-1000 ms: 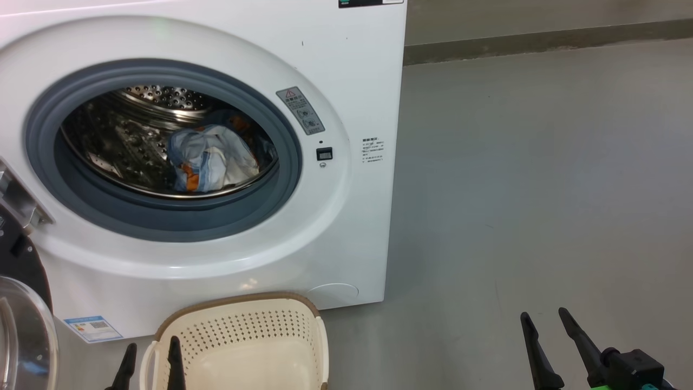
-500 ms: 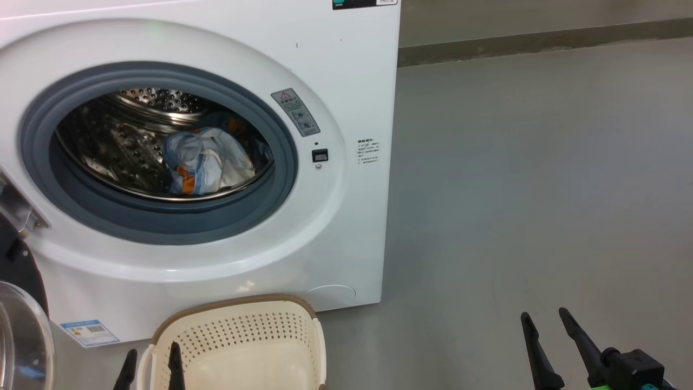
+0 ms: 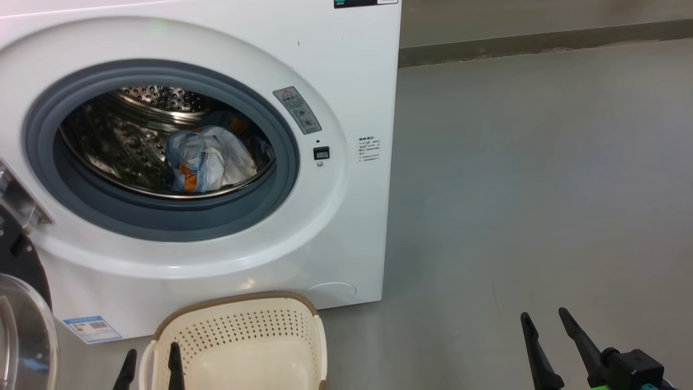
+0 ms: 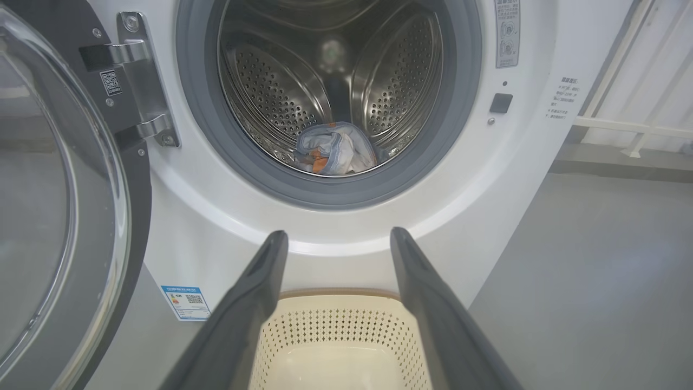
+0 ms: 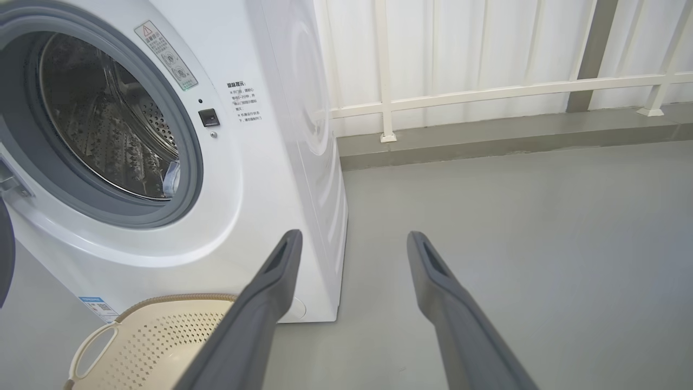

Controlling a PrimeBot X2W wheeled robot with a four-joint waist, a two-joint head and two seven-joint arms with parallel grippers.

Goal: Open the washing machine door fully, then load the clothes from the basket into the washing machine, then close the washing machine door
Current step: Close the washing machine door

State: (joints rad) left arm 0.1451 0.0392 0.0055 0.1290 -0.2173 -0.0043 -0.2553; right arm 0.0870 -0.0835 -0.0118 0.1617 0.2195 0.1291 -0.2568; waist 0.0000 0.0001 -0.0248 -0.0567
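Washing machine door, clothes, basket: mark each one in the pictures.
washing machine door (image 4: 48, 206), left wrist view, on its clear domed glass.
clothes (image 3: 210, 160), head view, on the middle of the bundle.
basket (image 3: 243, 327), head view, on its perforated back wall.

The drum (image 4: 270, 92) is shiny perforated steel, the gasket (image 4: 198, 124) matt rubber, the basket (image 4: 335, 330) perforated plastic.

Your head view looks down at the washing machine (image 3: 346, 81) front from above. Left wrist view sits low, close, straight into the drum (image 4: 270, 92). Right wrist view takes it obliquely from the right. All share drum and basket (image 3: 238, 325).
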